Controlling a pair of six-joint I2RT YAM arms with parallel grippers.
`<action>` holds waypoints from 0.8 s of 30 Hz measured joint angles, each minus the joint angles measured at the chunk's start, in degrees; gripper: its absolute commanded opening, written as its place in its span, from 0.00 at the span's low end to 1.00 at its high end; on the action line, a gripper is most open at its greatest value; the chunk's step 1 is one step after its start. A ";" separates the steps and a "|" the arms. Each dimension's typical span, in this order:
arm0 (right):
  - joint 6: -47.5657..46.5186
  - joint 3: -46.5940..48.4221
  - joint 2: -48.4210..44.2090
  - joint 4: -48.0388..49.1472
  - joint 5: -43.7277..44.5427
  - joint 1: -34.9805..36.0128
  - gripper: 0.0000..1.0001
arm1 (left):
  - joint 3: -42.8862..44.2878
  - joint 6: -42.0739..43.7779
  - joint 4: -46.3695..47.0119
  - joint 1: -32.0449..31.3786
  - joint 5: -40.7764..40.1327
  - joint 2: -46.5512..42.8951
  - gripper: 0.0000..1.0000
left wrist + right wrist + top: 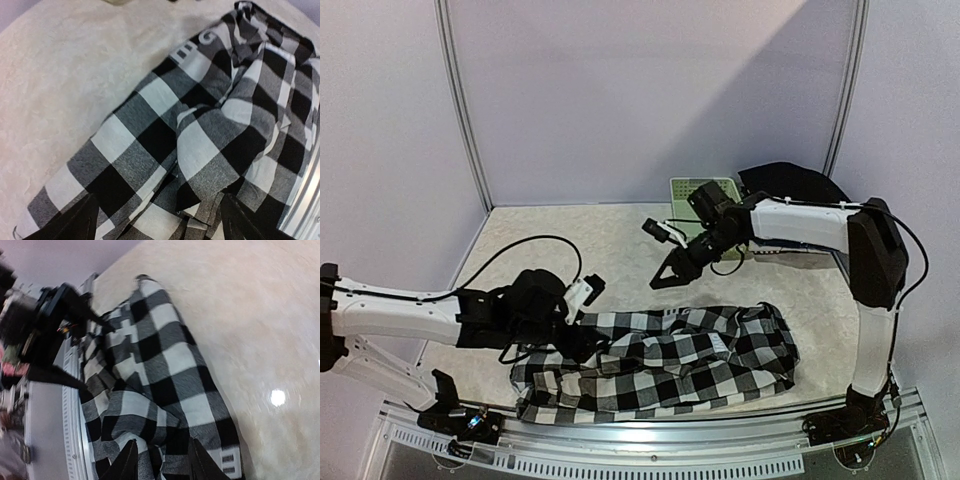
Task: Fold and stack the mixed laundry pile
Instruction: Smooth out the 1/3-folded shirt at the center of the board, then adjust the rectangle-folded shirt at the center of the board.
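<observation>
the checked shirt [670, 360] lies rumpled and lengthwise on the table [570, 235], well apart from the pale green basket [692, 186], on the basket's arm-base side and close along the front rail [650, 425]. ridges and overlapping flaps run through its middle, and its white lettering [192, 47] shows on the edge facing the basket. the black cloth [795, 178] sits just beside the basket on its right, partly behind the right arm.

the left gripper [160, 222] hangs low over the shirt's end farthest to the basket's left. its jaws are spread wide with only cloth showing under the gap, so it is released and holds nothing. the right gripper [162, 460] is up in the air between the basket and the shirt, nearer the shirt. its jaws are parted a little with nothing in them, so it is released too.

my reading is that the shirt is at the laying-out step: no fold is made yet and nothing is stacked. the next move calls for flattening, with each gripper pinching a single layer at an edge or corner and drawing outward, since the bunched middle would spoil a fold.

i cannot tell whether the left fingertips touch the fabric, where the collar and sleeves are, or what the lettering says. the right wrist view is blurred. part of the black cloth is hidden, and no printed pieces show in any view.
</observation>
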 measured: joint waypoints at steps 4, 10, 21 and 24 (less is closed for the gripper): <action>12.87 -10.08 -7.19 7.98 12.70 -0.02 0.43 | 0.90 1.25 -0.02 -0.24 2.75 7.39 0.87; 21.55 -16.79 -16.20 14.12 22.45 -0.02 0.44 | 3.61 2.97 -0.02 -1.88 3.54 13.84 0.83; 26.10 -24.41 -20.85 16.85 30.42 -0.02 0.36 | 12.59 5.05 -3.80 -5.88 0.87 20.26 0.00; 27.56 -27.91 -22.18 17.70 31.80 0.00 0.31 | 19.15 4.46 -9.60 -8.48 -0.92 20.48 0.00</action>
